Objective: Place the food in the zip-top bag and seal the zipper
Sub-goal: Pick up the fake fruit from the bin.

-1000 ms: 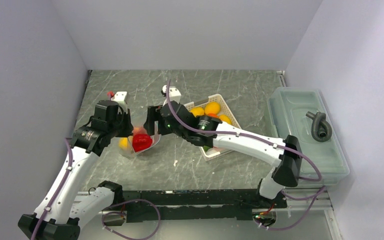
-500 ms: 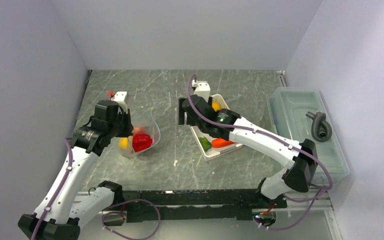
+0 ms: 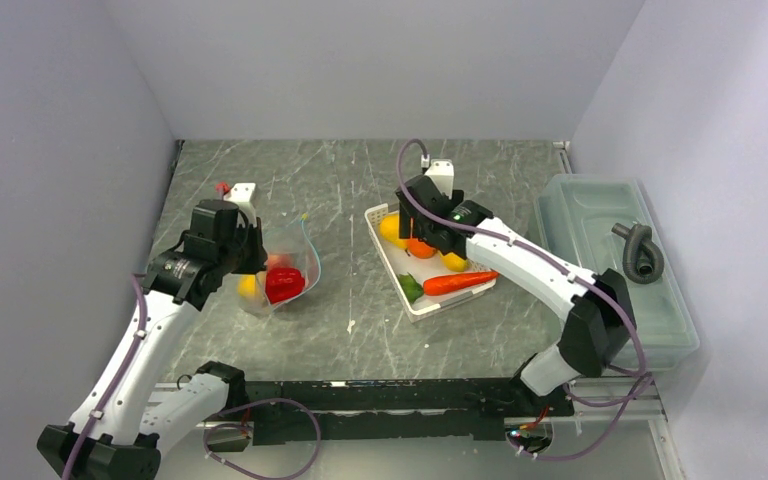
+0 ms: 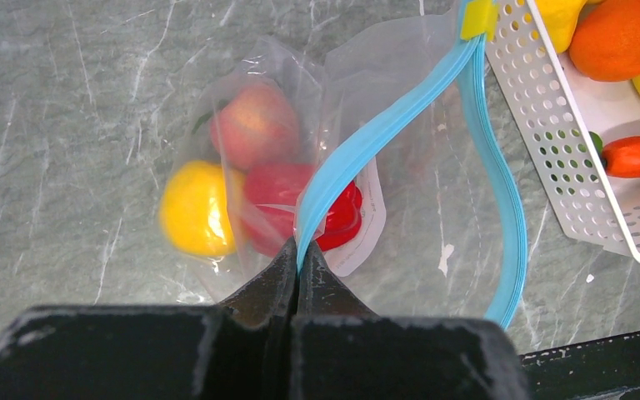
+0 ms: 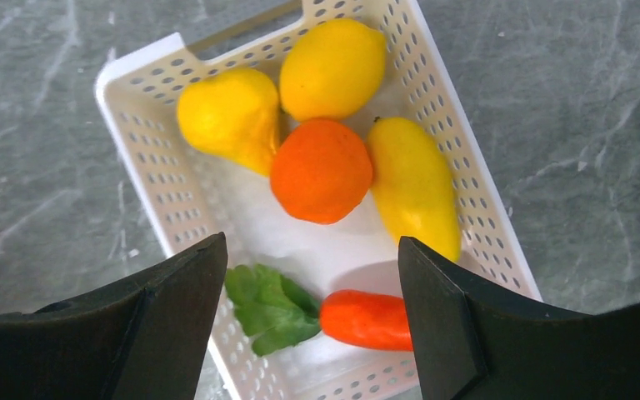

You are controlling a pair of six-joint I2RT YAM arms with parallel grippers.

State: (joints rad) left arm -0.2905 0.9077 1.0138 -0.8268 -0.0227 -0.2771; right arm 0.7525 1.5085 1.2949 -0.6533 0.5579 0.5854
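Mid-filling, the zip-top bag at nine o'clock is held by its zipper, clamped in the left hand. The right hand, spread above the basket, must be lowered onto the orange.

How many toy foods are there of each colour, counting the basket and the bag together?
yellow pieces: 4
orange: 1
orange-red carrot: 1
red pepper: 1
pinkish peach-like piece: 1
green leaf: 1
Total: 9 (6 in the basket, 3 in the zip-top bag)
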